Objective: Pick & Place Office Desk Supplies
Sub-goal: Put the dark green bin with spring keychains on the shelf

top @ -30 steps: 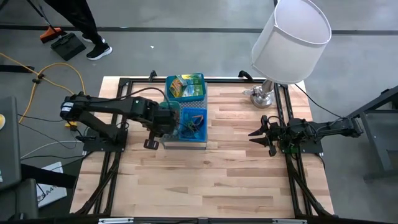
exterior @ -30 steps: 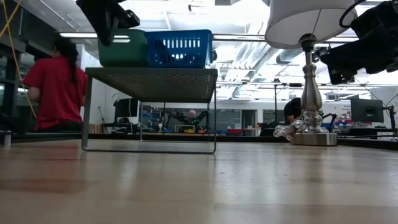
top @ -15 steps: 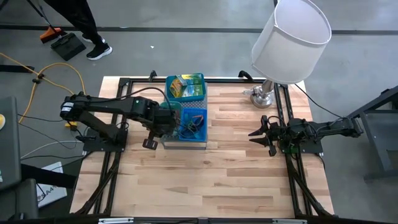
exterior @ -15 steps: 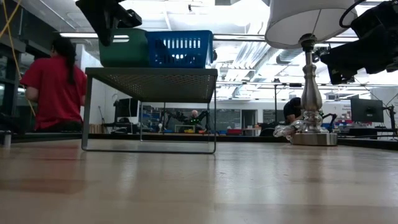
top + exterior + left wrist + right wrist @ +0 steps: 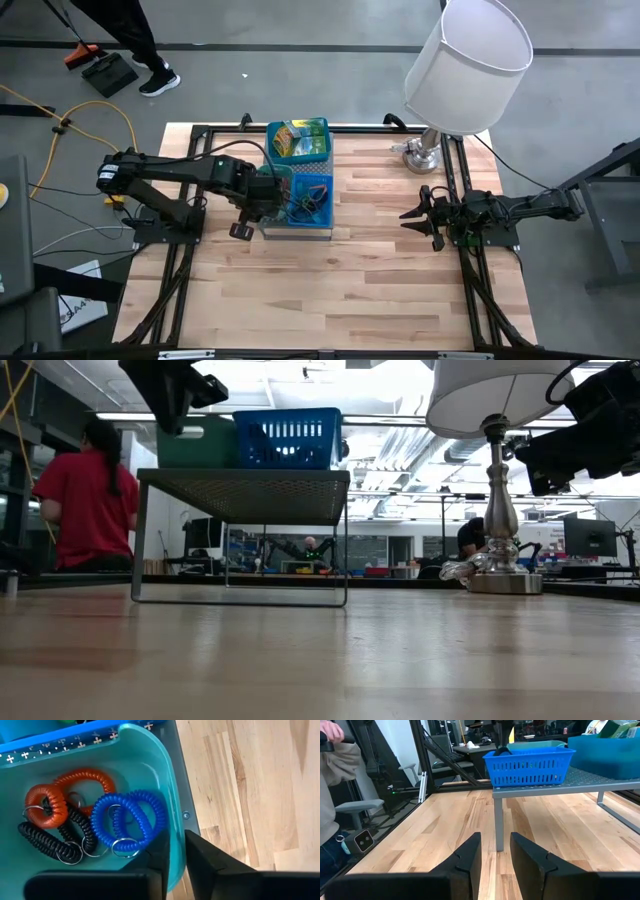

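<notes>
Left gripper [image 5: 172, 857] straddling teal bin [image 5: 150, 760] wall, fingers slightly parted — best lifted clear before reaching blue coil [image 5: 131, 822].

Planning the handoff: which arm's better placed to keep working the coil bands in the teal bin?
Left. Its pincer straddles the teal bin wall beside the blue coil band; the right pincer waits off by the lamp base.
</notes>
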`<control>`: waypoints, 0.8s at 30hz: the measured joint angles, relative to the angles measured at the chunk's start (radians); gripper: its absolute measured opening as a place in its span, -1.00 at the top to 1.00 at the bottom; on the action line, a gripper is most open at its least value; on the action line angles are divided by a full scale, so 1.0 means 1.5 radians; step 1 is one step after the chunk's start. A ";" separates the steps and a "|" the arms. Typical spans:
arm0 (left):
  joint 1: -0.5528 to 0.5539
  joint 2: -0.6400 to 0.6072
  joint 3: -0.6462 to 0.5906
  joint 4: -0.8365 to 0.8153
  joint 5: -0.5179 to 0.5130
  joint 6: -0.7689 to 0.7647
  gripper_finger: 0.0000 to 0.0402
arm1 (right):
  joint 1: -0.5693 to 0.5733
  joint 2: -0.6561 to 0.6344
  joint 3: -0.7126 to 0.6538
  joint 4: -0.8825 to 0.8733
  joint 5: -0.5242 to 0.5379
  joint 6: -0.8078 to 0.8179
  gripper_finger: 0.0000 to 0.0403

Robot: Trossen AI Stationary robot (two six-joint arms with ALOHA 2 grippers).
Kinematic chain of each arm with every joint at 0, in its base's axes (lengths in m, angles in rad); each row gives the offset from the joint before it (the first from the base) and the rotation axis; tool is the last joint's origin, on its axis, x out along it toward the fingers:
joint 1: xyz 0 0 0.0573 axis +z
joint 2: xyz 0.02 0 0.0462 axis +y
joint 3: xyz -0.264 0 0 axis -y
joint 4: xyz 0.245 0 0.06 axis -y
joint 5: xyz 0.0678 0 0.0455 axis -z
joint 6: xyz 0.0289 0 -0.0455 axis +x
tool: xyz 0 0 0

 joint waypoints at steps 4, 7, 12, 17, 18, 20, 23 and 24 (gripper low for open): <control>0.000 0.000 0.000 0.000 0.000 -0.001 0.66 | 0.000 0.000 0.000 0.000 0.000 0.000 0.55; 0.000 0.000 0.000 0.000 0.000 -0.001 0.64 | 0.000 0.000 0.000 0.000 0.000 0.000 0.55; 0.000 0.000 0.000 0.000 0.000 -0.002 0.63 | 0.000 0.000 0.000 0.000 0.000 0.000 0.55; 0.000 -0.002 0.000 -0.001 0.002 -0.010 0.63 | 0.000 0.000 0.000 0.000 0.000 0.000 0.55; 0.000 -0.003 0.002 -0.002 0.002 -0.011 0.63 | 0.000 0.000 0.000 0.000 0.000 0.000 0.55; 0.000 -0.004 0.010 -0.003 0.002 -0.012 0.63 | 0.000 0.000 0.000 0.000 0.000 0.000 0.55; 0.000 -0.004 0.019 -0.008 0.002 -0.011 0.63 | 0.000 0.000 0.000 0.000 0.000 0.000 0.55; 0.000 -0.005 0.022 -0.007 0.002 -0.008 0.63 | 0.000 0.000 0.000 0.000 0.000 0.000 0.55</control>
